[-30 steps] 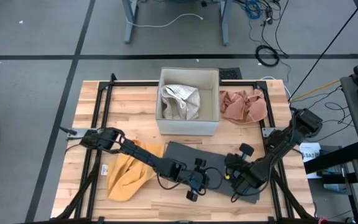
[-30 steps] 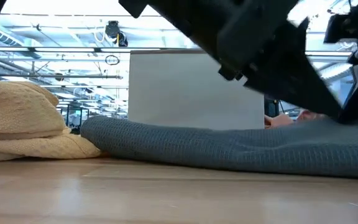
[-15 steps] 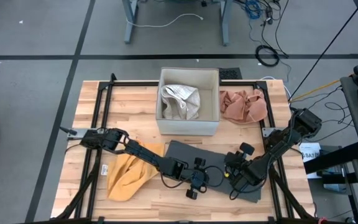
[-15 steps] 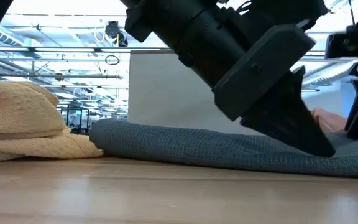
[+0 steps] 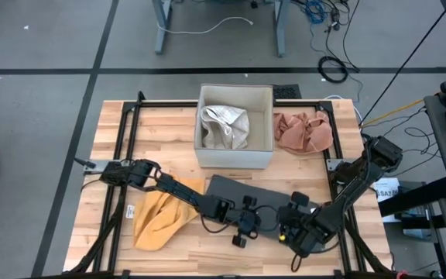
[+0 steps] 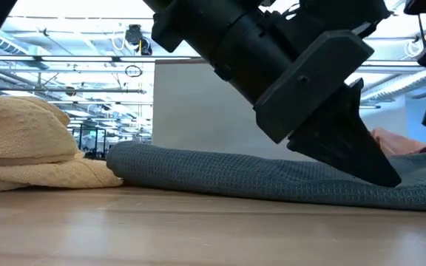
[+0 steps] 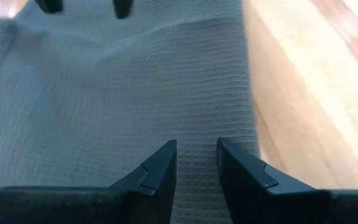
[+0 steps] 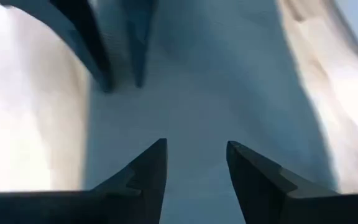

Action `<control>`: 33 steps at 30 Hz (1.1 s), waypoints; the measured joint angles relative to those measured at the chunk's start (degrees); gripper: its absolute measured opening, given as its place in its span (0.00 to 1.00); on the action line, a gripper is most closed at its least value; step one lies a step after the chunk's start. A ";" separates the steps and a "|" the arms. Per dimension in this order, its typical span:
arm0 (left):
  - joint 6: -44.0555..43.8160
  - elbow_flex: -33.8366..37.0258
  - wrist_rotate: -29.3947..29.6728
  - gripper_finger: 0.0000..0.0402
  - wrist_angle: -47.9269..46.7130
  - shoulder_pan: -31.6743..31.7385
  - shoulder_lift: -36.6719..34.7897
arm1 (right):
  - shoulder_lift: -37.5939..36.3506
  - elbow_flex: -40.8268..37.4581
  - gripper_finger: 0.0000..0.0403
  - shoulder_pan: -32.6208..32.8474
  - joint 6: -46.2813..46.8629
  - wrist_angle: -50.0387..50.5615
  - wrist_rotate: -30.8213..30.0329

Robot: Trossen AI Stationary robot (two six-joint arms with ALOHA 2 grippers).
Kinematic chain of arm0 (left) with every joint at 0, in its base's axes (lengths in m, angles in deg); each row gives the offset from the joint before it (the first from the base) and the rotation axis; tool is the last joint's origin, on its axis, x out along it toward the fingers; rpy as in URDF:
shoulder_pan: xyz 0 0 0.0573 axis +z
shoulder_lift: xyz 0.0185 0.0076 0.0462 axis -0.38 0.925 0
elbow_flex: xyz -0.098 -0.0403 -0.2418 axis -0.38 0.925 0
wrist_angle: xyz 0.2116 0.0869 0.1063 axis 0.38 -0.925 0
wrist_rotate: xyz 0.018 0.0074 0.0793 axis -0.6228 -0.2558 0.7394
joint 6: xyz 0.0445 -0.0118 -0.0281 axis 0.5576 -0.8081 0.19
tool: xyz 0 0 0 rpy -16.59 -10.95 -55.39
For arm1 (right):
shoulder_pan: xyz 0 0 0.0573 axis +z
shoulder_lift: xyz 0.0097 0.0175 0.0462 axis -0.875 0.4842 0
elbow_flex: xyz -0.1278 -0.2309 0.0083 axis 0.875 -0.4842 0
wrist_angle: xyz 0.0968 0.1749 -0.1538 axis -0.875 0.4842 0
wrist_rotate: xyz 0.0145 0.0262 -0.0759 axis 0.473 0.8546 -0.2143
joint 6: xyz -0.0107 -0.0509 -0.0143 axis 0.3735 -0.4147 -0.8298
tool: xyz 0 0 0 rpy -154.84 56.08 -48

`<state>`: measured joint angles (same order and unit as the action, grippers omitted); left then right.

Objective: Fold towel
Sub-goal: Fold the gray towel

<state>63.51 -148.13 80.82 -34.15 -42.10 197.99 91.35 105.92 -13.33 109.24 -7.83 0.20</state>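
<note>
- The grey towel point(image 5: 235, 194) lies flat on the table point(image 5: 161, 128), near its front edge, in front of the white box point(image 5: 235, 153) and just beside the yellow cloth point(image 5: 159, 219).
- Left gripper point(image 5: 248, 225) is down on the towel's front edge; its fingers point(image 7: 161, 171) stand slightly parted, with towel weave showing in the gap, nothing pinched.
- Right gripper point(image 5: 294, 231) hovers over the towel's right end, fingers point(image 8: 146, 169) spread, holding nothing.
- A pink cloth point(image 5: 303, 130) lies right of the box.

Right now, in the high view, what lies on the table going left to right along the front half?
Yellow towel → left gripper on the grey towel → right gripper at that towel's right end.
</note>
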 joint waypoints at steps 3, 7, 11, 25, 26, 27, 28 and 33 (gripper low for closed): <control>1.86 0.03 3.67 0.30 -0.57 -0.27 -0.43 | 1.46 0.00 0.37 0.43 -0.28 -3.06 -0.12; 3.67 -0.01 14.21 0.30 -1.19 -0.50 -1.79 | 4.60 0.00 0.36 0.86 0.25 -5.09 0.71; 3.45 0.00 16.25 0.30 -5.43 0.04 -2.13 | 7.68 -0.04 0.36 1.34 1.20 -6.57 3.72; -4.59 -0.04 12.94 0.30 -17.60 1.93 -2.30 | 11.10 0.15 0.36 3.47 1.80 -8.93 8.12; -4.61 -0.04 13.02 0.30 -17.68 1.77 -2.30 | 11.10 0.11 0.36 3.67 2.19 -8.96 8.22; -4.64 -0.04 13.02 0.30 -17.73 1.71 -2.30 | 11.10 0.11 0.36 3.83 2.74 -8.93 8.43; -4.83 -0.04 12.98 0.30 -17.71 1.69 -2.30 | 11.10 0.11 0.36 4.05 2.84 -8.98 8.98; -5.19 -0.09 8.75 0.30 -16.45 1.10 -2.30 | 10.94 0.11 0.36 5.26 2.83 -9.76 12.16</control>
<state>58.31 -148.21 89.57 -50.60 -41.00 195.69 102.29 106.03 -8.07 112.07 -17.59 12.36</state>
